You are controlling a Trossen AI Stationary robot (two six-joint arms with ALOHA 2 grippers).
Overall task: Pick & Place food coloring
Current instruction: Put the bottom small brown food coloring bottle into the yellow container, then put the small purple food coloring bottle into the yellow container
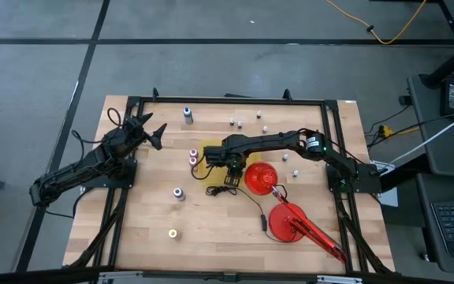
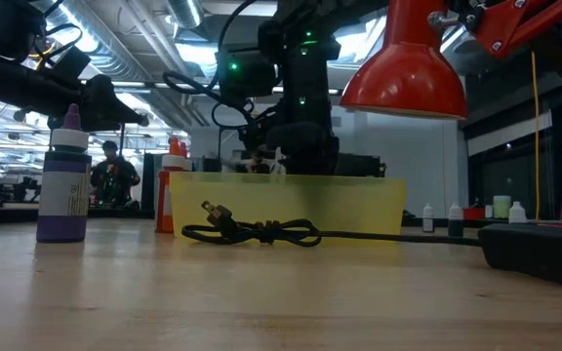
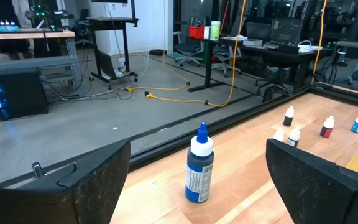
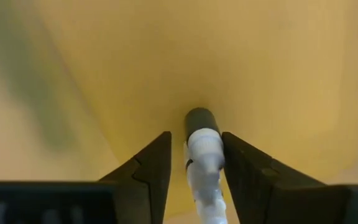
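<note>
The right tool sits low inside the yellow bin at the centre of the high view, its fingers standing either side of a small bottle with a white cap. From the wrist view I cannot tell whether the pads grip the bottle or have just parted from it. The step in hand looks like the release into the bin. To do it well, let the fingers spread fully so both clear the bottle, then lift straight up, so nothing drags it back out or knocks the bin wall.

The left tool waits at the left of the high view, fingers wide apart and holding nothing, facing a blue bottle standing upright near the surface's far edge. More bottles stand scattered: several small ones above the bin, two pink-topped ones just left of it, others at lower left. A black cord lies in front of the bin and a red lamp to its right; mind both when rising.
</note>
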